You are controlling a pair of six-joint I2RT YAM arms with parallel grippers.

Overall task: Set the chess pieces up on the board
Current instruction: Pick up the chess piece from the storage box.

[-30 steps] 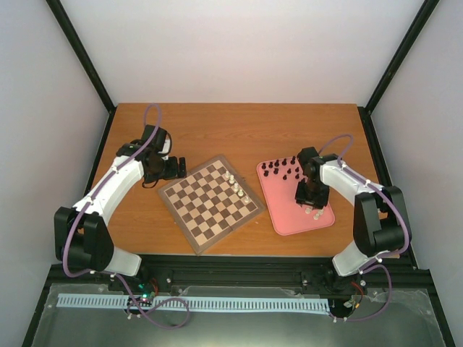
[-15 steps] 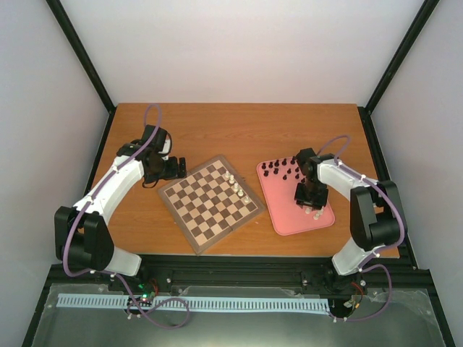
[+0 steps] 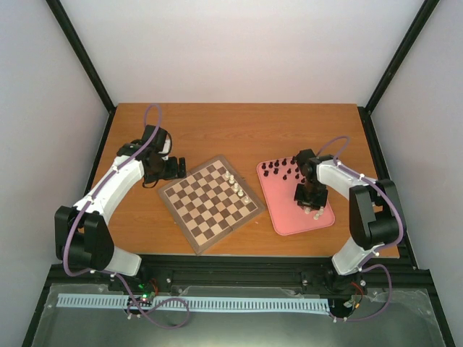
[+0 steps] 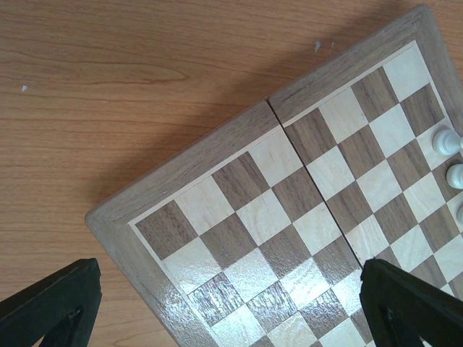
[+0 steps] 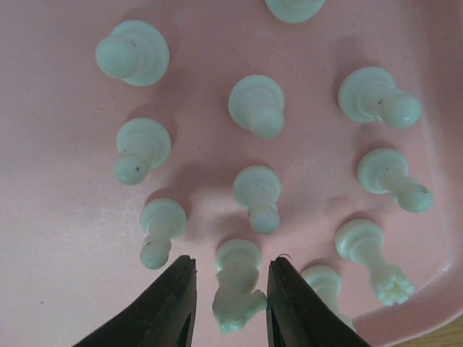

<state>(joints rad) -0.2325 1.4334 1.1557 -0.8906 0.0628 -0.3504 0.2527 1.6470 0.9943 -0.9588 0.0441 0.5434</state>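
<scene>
Our right gripper (image 5: 233, 264) straddles a white piece (image 5: 237, 289) at the pink tray's (image 5: 58, 217) near end; we cannot tell whether it pinches; our left gripper (image 4: 230, 269) hangs spread wide over the board's (image 4: 289, 217) corner; white pieces (image 3: 237, 188) line its tray-side edge; black pieces (image 3: 278, 168) crowd the tray's far end.

Glossy varnished wooden board (image 4: 289, 217), smooth matt pink tray (image 5: 58, 217)

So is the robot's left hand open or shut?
Open. The left hand has its two black fingers far apart at the bottom corners of its wrist view, with the board and some bare table showing between them.
</scene>
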